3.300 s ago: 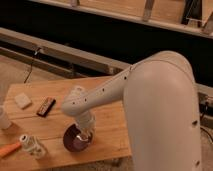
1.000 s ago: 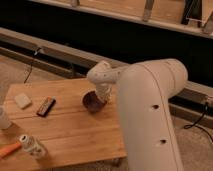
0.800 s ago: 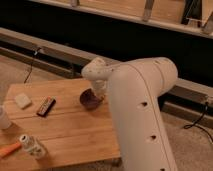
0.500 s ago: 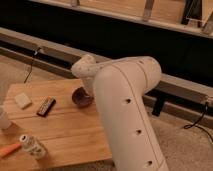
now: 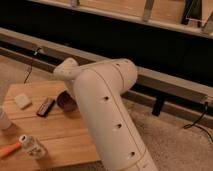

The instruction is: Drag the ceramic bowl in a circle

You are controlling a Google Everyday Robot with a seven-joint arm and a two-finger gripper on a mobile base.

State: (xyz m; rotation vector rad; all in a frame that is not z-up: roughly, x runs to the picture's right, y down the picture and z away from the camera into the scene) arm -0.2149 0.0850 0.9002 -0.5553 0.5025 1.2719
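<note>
The ceramic bowl (image 5: 64, 100), small, dark maroon and glossy, sits on the wooden table (image 5: 60, 135) near its far edge, partly covered by my arm. My white arm (image 5: 107, 117) fills the middle of the view, and its wrist (image 5: 67, 71) bends down right over the bowl. The gripper is at the bowl's right side, hidden behind the arm. The bowl travels with it, so the gripper is shut on the bowl.
Left of the bowl lie a dark flat bar (image 5: 46, 106) and a pale block (image 5: 22, 100). A white cup (image 5: 2, 120) stands at the left edge. A white bottle (image 5: 32, 146) and an orange tool (image 5: 9, 149) lie at the front left. A dark wall runs behind the table.
The arm has swung left along the table's far side, and the bowl has slid left with it, ending close to the dark bar.
</note>
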